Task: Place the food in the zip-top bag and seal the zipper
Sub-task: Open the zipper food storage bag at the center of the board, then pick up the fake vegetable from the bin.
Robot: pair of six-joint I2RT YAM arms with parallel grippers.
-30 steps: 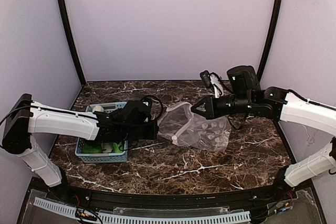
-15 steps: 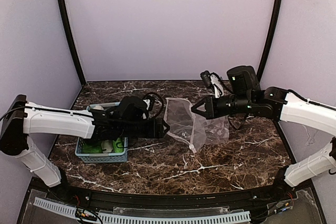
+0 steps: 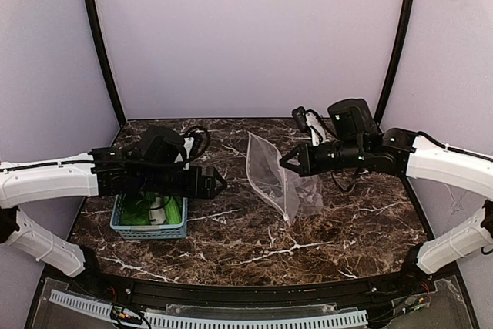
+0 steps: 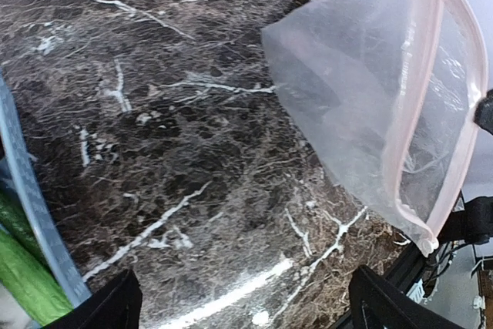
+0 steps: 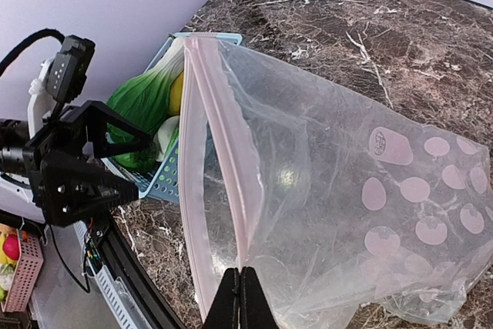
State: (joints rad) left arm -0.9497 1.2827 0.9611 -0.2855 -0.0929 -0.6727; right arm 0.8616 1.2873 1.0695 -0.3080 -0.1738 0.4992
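Marble surface (image 3: 254,244), lilac walls: the right pincer (image 3: 284,163) holds up a thin bag (image 3: 269,173), its mouth turned to the left pincer (image 3: 221,182).
The right pincer is clamped on the bag's mouth edge, at the pale pink zipper (image 4: 412,82), and the bag's lower part seems to rest on the surface. The left pincer stands wide apart and empty, between bag and basket (image 3: 150,232). All the food (image 5: 146,102) that I can see on the surface lies in the basket. I judge the bag very light, soft and slippery. It will fold under any push, so only the stiffer zipper strip is good to hold. The food looks like light, smooth toy pieces; take each one across its narrow middle.
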